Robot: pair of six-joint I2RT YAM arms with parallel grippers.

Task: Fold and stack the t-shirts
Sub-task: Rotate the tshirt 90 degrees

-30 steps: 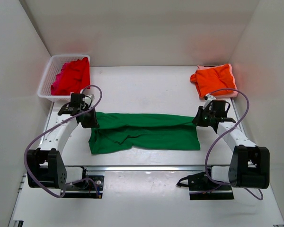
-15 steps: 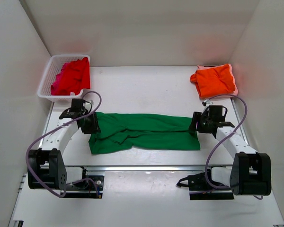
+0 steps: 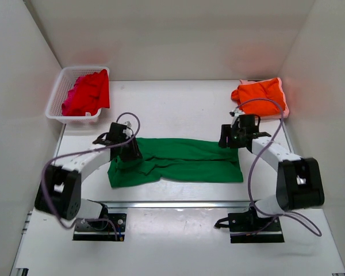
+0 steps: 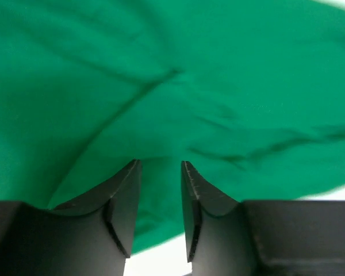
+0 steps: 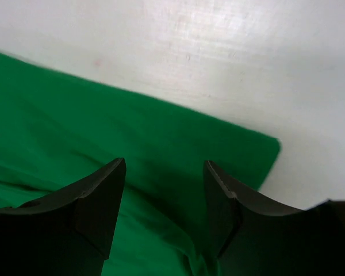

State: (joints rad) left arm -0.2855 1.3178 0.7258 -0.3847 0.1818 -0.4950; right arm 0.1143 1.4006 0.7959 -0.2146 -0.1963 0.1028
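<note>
White walls box in a pale table (image 3: 178, 109), and across its near half lies the green t-shirt (image 3: 178, 162), drawn out into a long, rumpled band running left to right; I cannot make out its sleeves or neckline in that shape. My left gripper (image 4: 160, 172) hangs over the band's left end, its jaws a narrow way apart with nothing between them, only green cloth showing through the gap. That wrist view is blurred and almost wholly filled with creased fabric, with just slivers of table at the top right corner and low in the middle, so I cannot tell whether my fingertips touch the cloth. My right gripper (image 5: 164, 172) stands over the shirt's far right corner, jaws spread wider and gripping nothing, with the shirt's edge and rounded corner plain against bare table beyond. From above, both sets of fingers are visible below my own wrist housings. At the far right sits the orange t-shirt (image 3: 260, 98), folded, with a pinkish edge showing beneath it that I cannot identify. At the far left corner the white basket (image 3: 58, 86) holds a red t-shirt (image 3: 95, 91) bunched against magenta cloth (image 3: 73, 99); how many garments are in it I cannot tell.
</note>
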